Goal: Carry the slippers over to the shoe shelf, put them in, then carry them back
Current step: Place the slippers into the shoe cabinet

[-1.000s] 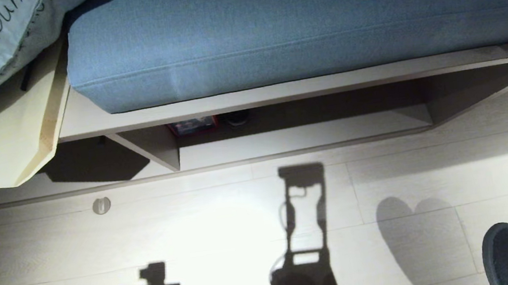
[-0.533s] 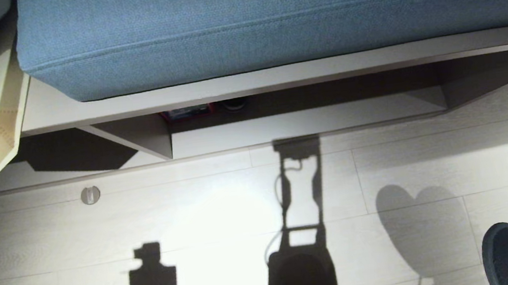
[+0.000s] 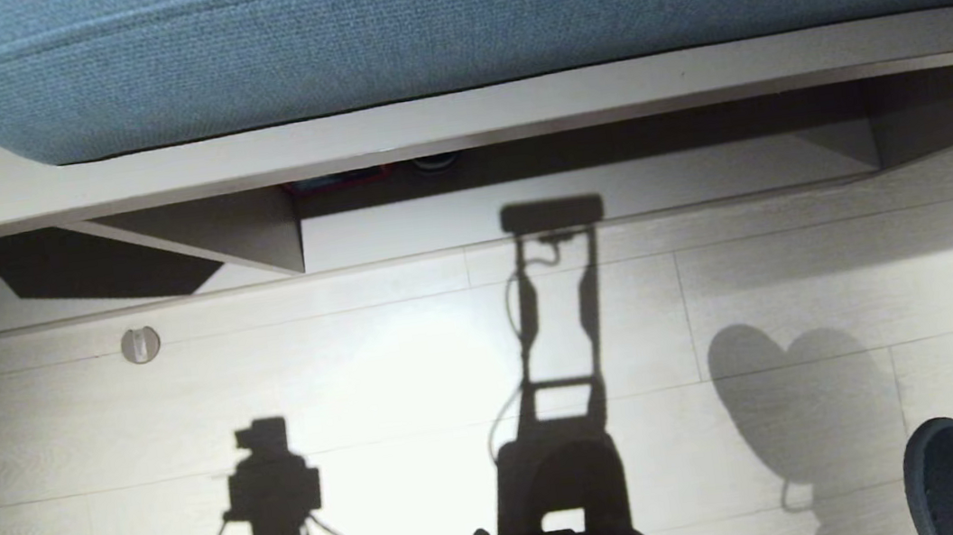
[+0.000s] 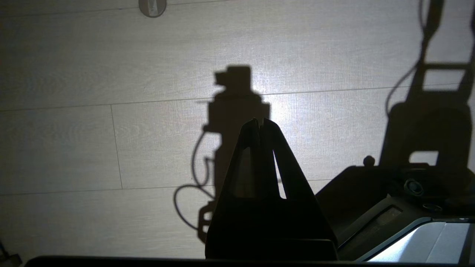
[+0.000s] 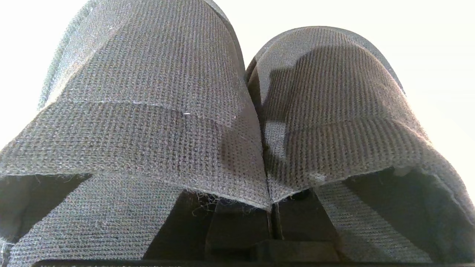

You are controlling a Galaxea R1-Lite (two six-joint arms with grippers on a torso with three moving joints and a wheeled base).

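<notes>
My view has dipped toward the shoe shelf; right gripper stays clamped on the slippers, left gripper closed, empty.

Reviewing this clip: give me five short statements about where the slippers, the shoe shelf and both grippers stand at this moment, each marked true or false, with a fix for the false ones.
1. The right gripper holds both slippers pinched together by their inner edges. True.
2. The slippers already sit inside the shoe shelf. False: they are held above the floor, short of the shelf.
3. The left gripper carries one slipper. False: its fingers are shut on nothing.
4. A blue cushion lies on top of the shelf unit. True.
5. The shelf opening faces the robot. True.
</notes>
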